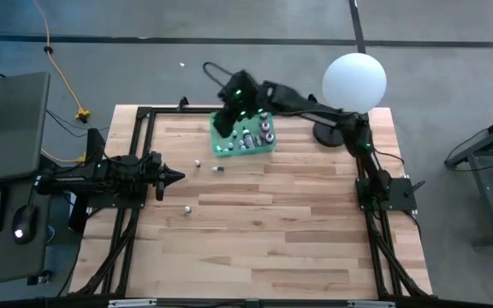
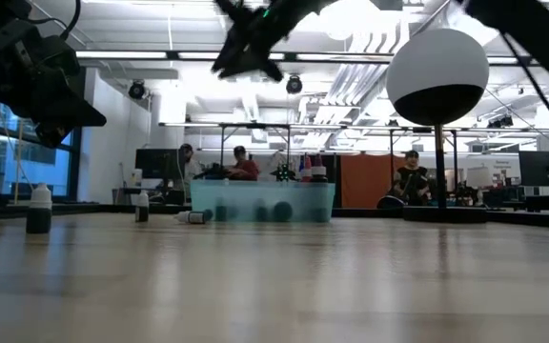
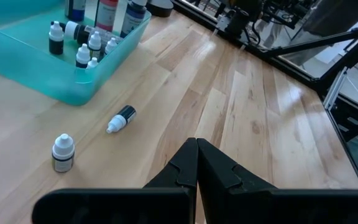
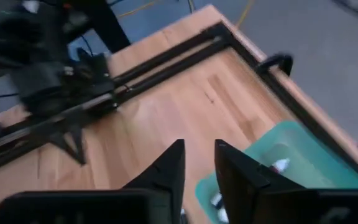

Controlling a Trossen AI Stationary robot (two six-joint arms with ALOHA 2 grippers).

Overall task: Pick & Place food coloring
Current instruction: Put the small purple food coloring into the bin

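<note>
Planks of pale butcher-block wood make up my table (image 1: 289, 231), edged by a black metal frame, with grey floor around it. The low view looks across the tabletop into a bright open workroom where several people sit at desks in the distance. Near the far edge sits a green translucent tray (image 1: 222, 151), rectangular with rounded walls, holding most of the food coloring bottles (image 1: 255, 134): tiny, with whitish caps and dark bodies, and a few larger ones behind. My left wrist view shows these (image 3: 86, 46) standing upright in the tray's corner, a detail too small to read from above. Three bottles lie outside the tray on bare wood. One upright bottle (image 3: 62, 153) stands near the tray, one toppled bottle (image 3: 121, 118) lies on its side between it and the tray, and a third bottle (image 1: 187, 208) stands farther out. A big white globe lamp (image 1: 354, 80), smooth and round on a dark base, stands at the far right corner. My right gripper (image 1: 227, 120) hangs above the tray's left end, its fingers (image 4: 166, 171) slightly parted and holding nothing. My left gripper (image 1: 178, 177) waits at the table's left side, fingers pressed together, empty.
</note>
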